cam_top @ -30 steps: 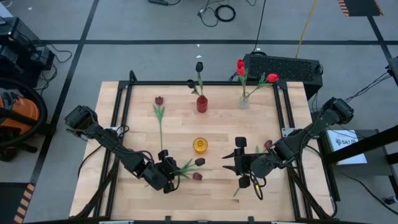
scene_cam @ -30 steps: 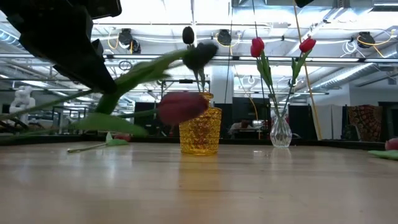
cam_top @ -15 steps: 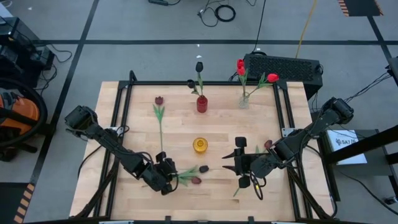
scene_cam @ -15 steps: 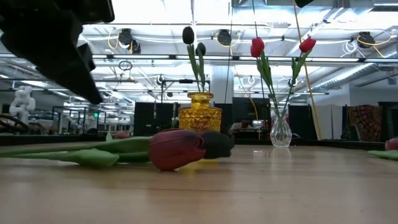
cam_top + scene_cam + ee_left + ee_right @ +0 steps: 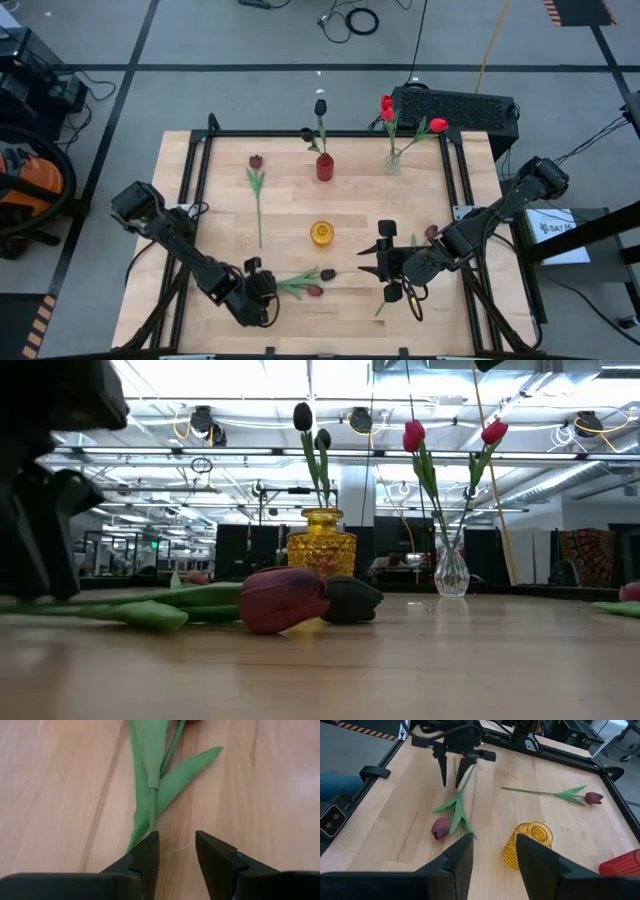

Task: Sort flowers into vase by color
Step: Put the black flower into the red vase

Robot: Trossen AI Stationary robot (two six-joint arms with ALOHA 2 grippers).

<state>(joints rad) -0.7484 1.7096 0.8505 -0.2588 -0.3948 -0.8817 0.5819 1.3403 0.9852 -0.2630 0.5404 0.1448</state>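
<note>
Two tulips [image 5: 305,283] I just dropped near the yellow vase [image 5: 321,233]; my left gripper [image 5: 176,851], jaws slightly apart, holds nothing. Sorting needs a regrasp.

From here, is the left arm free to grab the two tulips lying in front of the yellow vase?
Probably yes. The left gripper stands open at the stem end of the two tulips, which lie flat on the table with nothing between. The yellow vase stands apart, behind the heads.
</note>
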